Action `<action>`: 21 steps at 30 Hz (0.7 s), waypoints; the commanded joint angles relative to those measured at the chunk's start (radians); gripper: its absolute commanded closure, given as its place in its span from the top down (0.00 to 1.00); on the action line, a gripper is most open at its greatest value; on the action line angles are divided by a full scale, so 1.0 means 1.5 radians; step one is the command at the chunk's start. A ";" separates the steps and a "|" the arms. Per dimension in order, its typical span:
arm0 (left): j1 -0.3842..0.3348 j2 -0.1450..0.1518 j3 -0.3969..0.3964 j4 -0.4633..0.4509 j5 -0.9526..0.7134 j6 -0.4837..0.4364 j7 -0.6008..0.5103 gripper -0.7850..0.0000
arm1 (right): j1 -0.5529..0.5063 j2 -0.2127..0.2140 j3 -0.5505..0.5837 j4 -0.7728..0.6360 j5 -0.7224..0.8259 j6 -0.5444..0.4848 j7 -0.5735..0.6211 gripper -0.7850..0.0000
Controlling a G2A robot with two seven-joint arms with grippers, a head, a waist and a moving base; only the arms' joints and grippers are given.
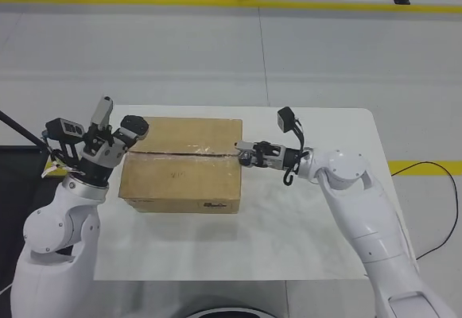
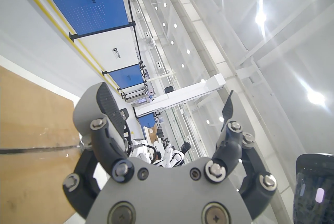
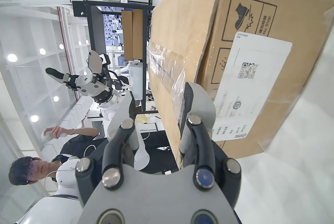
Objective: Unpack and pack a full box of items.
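A closed cardboard box [image 1: 181, 164] lies on the left part of the white table, clear tape along its top seam [image 3: 167, 71]. My right gripper [image 1: 242, 153] sits at the box's right end, level with the seam. It is open, one finger [image 3: 191, 100] beside the labelled end face and the other [image 3: 131, 107] over the top. A white label [image 3: 253, 76] covers part of that end face. My left gripper [image 1: 118, 126] is open and holds nothing, raised just off the box's left end and pointing away from the table. The left wrist view has the box [image 2: 34, 131] beside its fingers [image 2: 109, 107].
The white table [image 1: 310, 230] has bare surface in front of the box and to its right. A black cloth [image 1: 0, 199] hangs past the table's left edge, and a thin black pole [image 1: 8, 119] slants there. Grey floor lies beyond.
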 commanded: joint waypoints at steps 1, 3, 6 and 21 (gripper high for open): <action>0.005 0.001 -0.006 0.006 -0.006 -0.001 -0.002 1.00 | -0.003 0.003 0.005 -0.007 -0.007 0.004 -0.002 0.67; 0.010 0.002 -0.013 0.010 -0.008 -0.002 -0.005 1.00 | -0.008 0.006 0.014 -0.017 -0.016 0.010 -0.005 0.70; 0.022 0.003 -0.029 0.011 -0.011 -0.007 -0.008 1.00 | -0.020 0.014 0.034 -0.036 -0.029 0.018 -0.013 0.77; 0.123 0.009 -0.168 0.036 -0.045 -0.052 -0.007 1.00 | 0.016 0.003 -0.009 -0.089 0.015 -0.024 -0.072 0.82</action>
